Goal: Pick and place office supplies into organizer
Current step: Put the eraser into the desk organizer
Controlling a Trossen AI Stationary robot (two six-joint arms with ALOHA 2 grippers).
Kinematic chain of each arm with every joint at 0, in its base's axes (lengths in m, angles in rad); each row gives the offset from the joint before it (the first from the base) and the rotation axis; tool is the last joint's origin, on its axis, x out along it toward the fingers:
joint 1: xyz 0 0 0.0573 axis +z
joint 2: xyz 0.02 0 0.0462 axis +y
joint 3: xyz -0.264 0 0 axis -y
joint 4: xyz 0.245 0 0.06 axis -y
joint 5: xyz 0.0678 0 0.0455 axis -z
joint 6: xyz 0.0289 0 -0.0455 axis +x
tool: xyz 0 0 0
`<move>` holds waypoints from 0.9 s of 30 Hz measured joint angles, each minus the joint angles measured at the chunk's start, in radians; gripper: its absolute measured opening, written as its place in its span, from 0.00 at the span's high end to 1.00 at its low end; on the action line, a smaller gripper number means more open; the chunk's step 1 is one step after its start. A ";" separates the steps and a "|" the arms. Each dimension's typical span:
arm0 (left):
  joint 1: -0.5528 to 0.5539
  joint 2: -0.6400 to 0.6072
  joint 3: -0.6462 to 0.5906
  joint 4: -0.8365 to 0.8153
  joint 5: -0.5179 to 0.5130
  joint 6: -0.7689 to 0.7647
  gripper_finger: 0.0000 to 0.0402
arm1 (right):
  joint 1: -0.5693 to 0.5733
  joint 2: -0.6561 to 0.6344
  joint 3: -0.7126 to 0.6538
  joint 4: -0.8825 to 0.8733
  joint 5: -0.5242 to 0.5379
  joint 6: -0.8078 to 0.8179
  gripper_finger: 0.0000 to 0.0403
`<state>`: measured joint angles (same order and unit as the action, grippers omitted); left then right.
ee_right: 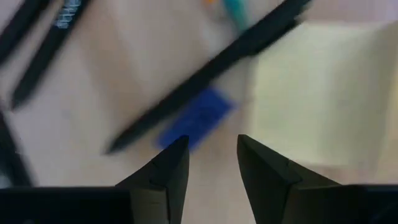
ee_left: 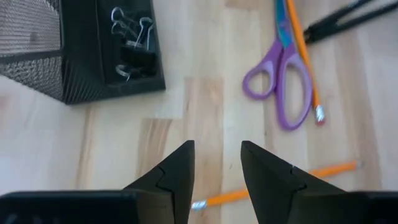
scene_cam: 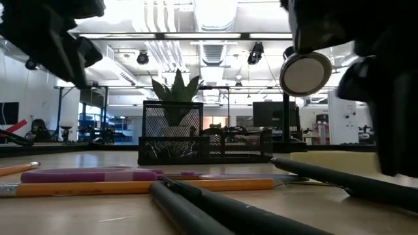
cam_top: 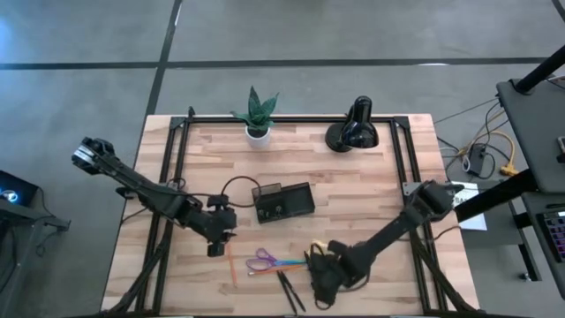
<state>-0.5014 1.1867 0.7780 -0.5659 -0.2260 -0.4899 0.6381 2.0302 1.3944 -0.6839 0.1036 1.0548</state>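
Hovering open and empty over the bench, the left end effector is facing an orange pencil just below its tips; straddling it squarely should help. Beside it is sitting the organizer.

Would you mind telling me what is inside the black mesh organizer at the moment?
The organizer's low open compartment holds binder clips, black with silver wire handles. What the taller mesh section holds cannot be seen, because its walls hide the inside.
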 joint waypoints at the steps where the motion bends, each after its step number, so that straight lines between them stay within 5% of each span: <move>1: -0.004 -0.009 0.000 -0.013 0.001 0.007 0.71 | 0.010 0.016 0.026 -0.021 0.000 0.048 0.68; 14: -0.030 -0.062 -0.012 -0.045 -0.018 0.078 0.71 | 0.107 0.189 0.255 -0.169 0.024 0.433 0.68; 22: -0.050 -0.062 -0.059 -0.036 -0.018 0.027 0.71 | 0.115 0.208 0.323 -0.368 0.109 0.432 0.68; 27: -0.051 -0.062 -0.070 -0.011 -0.023 0.024 0.71 | 0.097 0.207 0.285 -0.332 0.105 0.429 0.68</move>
<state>-0.5522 1.1248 0.7078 -0.5774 -0.2493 -0.4656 0.7348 2.2375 1.6790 -1.0160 0.2089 1.4842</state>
